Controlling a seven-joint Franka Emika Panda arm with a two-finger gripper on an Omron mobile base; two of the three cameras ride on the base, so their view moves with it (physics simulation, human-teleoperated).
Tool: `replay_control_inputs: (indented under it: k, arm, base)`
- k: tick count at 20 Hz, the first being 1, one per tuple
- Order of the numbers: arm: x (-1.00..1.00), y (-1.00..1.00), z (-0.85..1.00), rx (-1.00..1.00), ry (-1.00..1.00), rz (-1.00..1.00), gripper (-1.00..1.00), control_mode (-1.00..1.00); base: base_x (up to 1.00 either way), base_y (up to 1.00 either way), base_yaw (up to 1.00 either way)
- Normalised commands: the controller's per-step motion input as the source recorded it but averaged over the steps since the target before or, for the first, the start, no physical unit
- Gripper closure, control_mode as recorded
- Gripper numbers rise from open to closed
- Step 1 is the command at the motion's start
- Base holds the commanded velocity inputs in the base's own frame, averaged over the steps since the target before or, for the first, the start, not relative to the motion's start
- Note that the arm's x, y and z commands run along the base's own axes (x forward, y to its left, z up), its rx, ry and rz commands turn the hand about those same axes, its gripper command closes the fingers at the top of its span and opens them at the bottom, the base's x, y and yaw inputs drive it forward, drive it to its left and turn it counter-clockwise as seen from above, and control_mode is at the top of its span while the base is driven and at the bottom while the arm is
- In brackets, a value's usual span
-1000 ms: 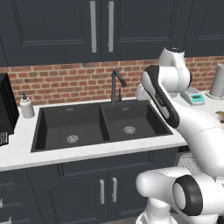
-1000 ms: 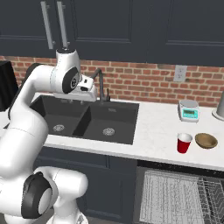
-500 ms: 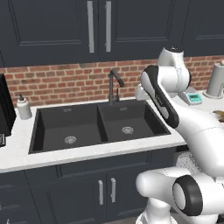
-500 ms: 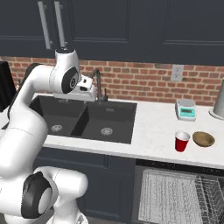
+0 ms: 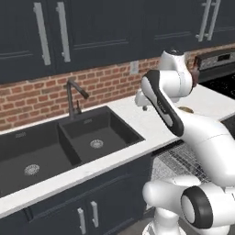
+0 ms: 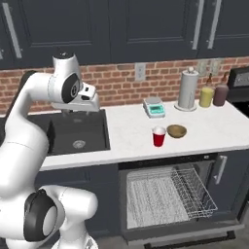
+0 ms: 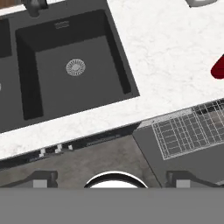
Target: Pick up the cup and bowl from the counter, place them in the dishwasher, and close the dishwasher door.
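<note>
Reaching step: the hand (image 6: 90, 99) hangs spread and empty above the sink's (image 6: 78, 136) right edge, and must next travel right and descend over the cup (image 6: 159, 136) on the tabletop (image 6: 131, 133).

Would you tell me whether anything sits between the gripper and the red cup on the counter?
Nothing visible does. The open gripper hangs over the sink's edge, and bare white counter lies between it and the cup; the bowl sits beyond.

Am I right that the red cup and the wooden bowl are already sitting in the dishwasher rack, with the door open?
Not quite. The right base view shows the cup and bowl on the counter, side by side above the dishwasher. Its rack holds no dishes; the door is indeed open.
</note>
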Motion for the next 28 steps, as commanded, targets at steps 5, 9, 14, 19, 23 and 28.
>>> replay_control_inputs:
  k: [5, 9, 14, 19, 23, 28]
  arm:
    - [0.00, 0.00, 0.00, 0.00, 0.00, 0.00, -1.00, 1.00]
    - [0.00, 0.00, 0.00, 0.00, 0.00, 0.00, -1.00, 1.00]
    - [0.00, 0.00, 0.00, 0.00, 0.00, 0.00, -1.00, 1.00]
    - [0.00, 0.00, 0.00, 0.00, 0.00, 0.00, -1.00, 1.00]
    - [0.00, 0.00, 0.00, 0.00, 0.00, 0.00, -1.00, 1.00]
    - [0.00, 0.00, 0.00, 0.00, 0.00, 0.00, -1.00, 1.00]
  base:
    - [0.00, 0.15, -0.68]
    - [0.02, 0.21, -0.58]
    - [0.02, 0.36, -0.48]
    - [0.03, 0.49, -0.34]
    - [0.00, 0.48, -0.16]
    - [0.00, 0.44, -0.06]
